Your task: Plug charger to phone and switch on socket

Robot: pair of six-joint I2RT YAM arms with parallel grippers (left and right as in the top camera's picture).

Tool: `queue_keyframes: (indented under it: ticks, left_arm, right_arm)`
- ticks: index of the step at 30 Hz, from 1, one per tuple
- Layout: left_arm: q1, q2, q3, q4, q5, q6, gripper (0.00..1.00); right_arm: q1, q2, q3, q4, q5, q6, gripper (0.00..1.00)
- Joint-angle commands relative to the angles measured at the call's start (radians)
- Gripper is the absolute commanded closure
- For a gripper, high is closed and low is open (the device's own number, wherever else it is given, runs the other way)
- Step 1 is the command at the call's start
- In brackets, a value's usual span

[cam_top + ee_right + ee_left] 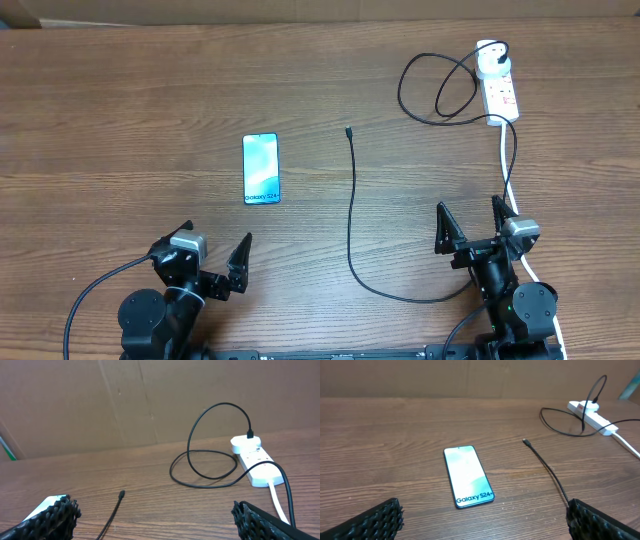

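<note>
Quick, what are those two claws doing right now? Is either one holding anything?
Left gripper: open, holding nothing.
Right gripper: open, holding nothing.

Wooden table (120,100); phone (261,168), charger (351,210), socket (500,92) atop

A brown wooden counter (120,110) with dark grain lines fills the overhead view. Behind its far edge stands a plain brown cardboard wall (125,405), with a fold line running down it. The light is soft and even.
</note>
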Motion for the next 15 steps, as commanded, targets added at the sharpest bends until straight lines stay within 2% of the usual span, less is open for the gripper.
queue_keyframes:
  ticks: [1, 15]
  left_arm:
    - [0.004, -0.014, -0.014, 0.013, -0.035, 0.019, 0.00]
    - [0.006, -0.053, -0.130, 0.148, -0.041, -0.009, 0.00]
  right_arm:
    - [0.005, -0.004, -0.010, 0.005, -0.006, -0.004, 0.00]
    - [0.005, -0.004, -0.010, 0.005, -0.006, -0.004, 0.00]
